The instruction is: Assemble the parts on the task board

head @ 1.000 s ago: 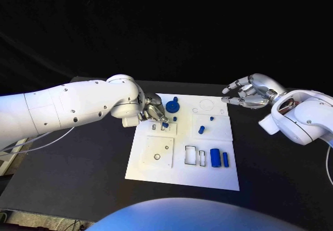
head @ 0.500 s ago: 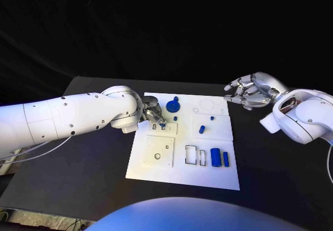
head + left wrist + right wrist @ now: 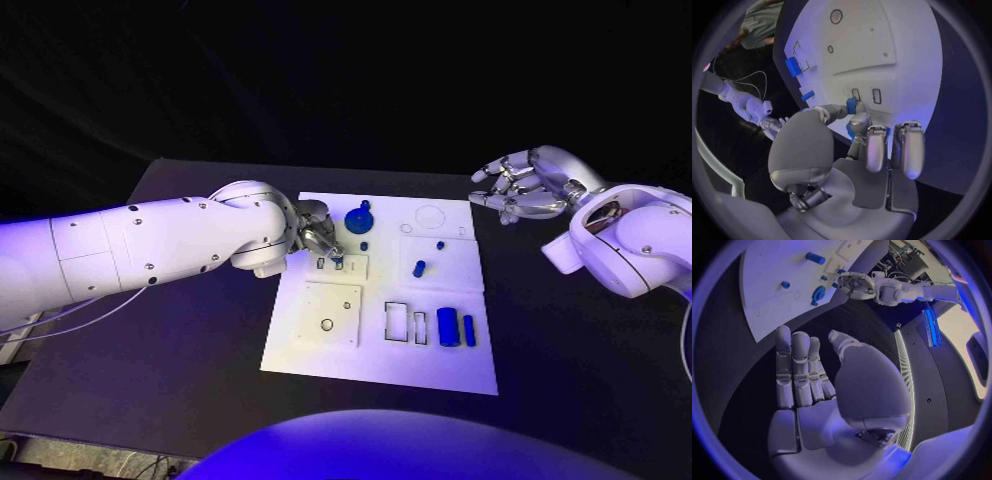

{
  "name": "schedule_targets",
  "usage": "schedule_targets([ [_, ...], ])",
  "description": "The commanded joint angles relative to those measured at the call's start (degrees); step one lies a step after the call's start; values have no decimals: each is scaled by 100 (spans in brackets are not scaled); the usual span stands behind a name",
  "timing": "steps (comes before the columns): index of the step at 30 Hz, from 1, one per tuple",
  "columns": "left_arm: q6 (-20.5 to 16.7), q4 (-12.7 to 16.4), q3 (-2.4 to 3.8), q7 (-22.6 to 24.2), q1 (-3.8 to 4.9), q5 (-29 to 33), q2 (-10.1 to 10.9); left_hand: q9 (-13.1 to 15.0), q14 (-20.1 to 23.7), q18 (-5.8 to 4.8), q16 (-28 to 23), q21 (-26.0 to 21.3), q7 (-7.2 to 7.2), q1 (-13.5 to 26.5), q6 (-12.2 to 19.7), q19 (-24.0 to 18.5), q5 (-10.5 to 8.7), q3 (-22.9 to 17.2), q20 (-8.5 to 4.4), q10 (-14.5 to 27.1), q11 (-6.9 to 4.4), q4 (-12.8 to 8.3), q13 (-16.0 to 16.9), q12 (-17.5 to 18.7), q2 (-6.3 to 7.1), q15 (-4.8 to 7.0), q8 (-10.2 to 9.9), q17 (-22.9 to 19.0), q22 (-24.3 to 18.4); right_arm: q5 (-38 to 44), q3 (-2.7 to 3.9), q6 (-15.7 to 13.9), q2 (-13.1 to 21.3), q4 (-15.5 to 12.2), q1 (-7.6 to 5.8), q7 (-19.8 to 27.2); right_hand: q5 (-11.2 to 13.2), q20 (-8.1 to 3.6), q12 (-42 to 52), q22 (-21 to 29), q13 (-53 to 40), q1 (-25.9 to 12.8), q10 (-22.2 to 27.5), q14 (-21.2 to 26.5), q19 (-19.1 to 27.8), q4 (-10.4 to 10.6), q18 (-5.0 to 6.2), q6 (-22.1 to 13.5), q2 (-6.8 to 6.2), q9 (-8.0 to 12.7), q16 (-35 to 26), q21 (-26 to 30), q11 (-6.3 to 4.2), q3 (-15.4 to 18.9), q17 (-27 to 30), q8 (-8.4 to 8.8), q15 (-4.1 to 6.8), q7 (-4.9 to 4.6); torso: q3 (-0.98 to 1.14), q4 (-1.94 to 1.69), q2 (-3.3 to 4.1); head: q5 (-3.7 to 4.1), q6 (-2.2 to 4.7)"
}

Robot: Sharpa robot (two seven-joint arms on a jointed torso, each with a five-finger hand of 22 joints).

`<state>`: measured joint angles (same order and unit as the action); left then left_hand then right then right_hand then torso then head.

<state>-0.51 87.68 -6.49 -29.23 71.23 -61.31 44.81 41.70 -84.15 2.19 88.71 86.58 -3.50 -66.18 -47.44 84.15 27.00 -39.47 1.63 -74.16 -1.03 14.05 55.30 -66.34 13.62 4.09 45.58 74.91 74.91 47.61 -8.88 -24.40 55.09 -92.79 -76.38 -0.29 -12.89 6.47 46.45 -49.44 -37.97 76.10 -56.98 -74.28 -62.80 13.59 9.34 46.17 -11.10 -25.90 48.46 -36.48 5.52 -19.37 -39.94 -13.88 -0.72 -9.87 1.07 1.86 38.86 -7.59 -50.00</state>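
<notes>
Near edge of task board (image 3: 378,372): two blue parts (image 3: 456,327) lying unchanged by the slots. Left hand (image 3: 320,236) has slid toward the small slot plate, fingers (image 3: 852,106) pinching a small blue part (image 3: 338,257) just over a slot, insertion looks imminent. Farther off, right hand (image 3: 522,187) has lowered slightly, fingers apart, empty

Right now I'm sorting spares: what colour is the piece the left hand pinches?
Blue; the piece shows best in the left wrist view.
</notes>
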Motion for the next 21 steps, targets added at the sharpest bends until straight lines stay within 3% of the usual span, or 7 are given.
schedule_targets([
  [1, 119, -5, 2, 33, -15, -92, -31, 0, -536, -45, 36, 25, -2, 34, -33, 206, 33, -1311, -35, -43, -3, -1262, -27, -2, 11, 42, 41, 1330, 668, -60, 0, -57, -1, 2, 5, 100, -28, 19, -27, 32, 23, 63, 170, 50, -13, 39, 114, -19, 2, -6, -57, 45, -44, -7, 16, -30, 9, -10, -4, -6, 1, 7, 0],
  [21, 511, -10, 1, 1, -52, -177, -41, 45, -537, -48, 39, 29, 17, 68, -66, 212, 215, -1352, -50, -38, -21, -1281, -118, 56, 40, 61, 51, 1333, 681, -114, 0, -21, -1, 23, 11, 116, -30, 30, -112, 246, 207, 96, 209, 63, -66, 95, 113, -47, -2, -24, -389, 327, -32, 22, 44, -68, -4, -20, -2, -10, -4, 5, 0],
])
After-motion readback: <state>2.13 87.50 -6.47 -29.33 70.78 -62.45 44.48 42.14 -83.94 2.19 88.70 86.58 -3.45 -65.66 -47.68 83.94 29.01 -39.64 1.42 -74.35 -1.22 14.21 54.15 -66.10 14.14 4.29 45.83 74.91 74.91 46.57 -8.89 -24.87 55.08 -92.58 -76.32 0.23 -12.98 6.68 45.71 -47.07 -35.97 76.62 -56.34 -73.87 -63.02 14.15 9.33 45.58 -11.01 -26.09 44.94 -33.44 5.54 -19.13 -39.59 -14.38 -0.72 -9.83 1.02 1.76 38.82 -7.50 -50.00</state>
